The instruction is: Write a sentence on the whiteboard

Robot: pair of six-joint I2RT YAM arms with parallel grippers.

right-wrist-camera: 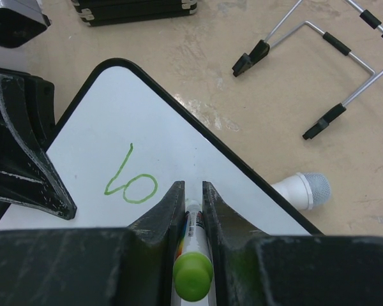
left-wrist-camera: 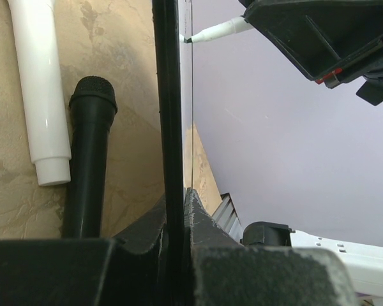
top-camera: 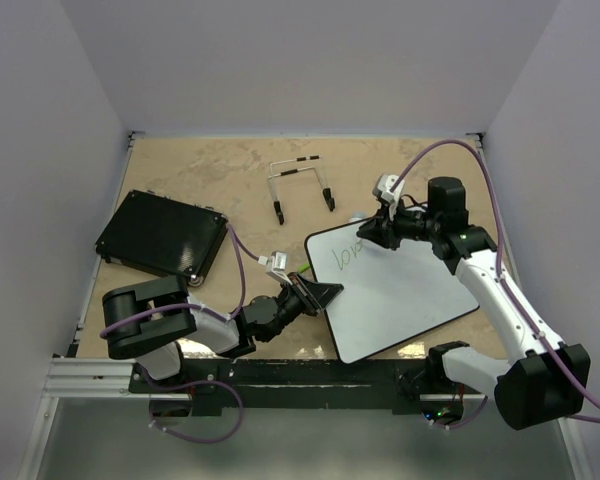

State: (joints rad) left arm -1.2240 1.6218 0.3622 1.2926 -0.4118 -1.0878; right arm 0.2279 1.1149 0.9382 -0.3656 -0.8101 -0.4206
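The whiteboard lies at the table's right centre, turned at an angle. Green letters of the sentence sit near its upper left corner; the right wrist view shows "lo", with anything after it hidden behind the fingers. My left gripper is shut on the board's black left edge, one jaw on each face. My right gripper hangs over the board's top corner, shut on a white marker with a green end. The marker's tip is at the board's surface.
A black hard case lies at the left. A wire stand sits at the back centre. A white microphone pokes out from beyond the board's far edge. Just left of the board's left edge lie a black microphone and a white one.
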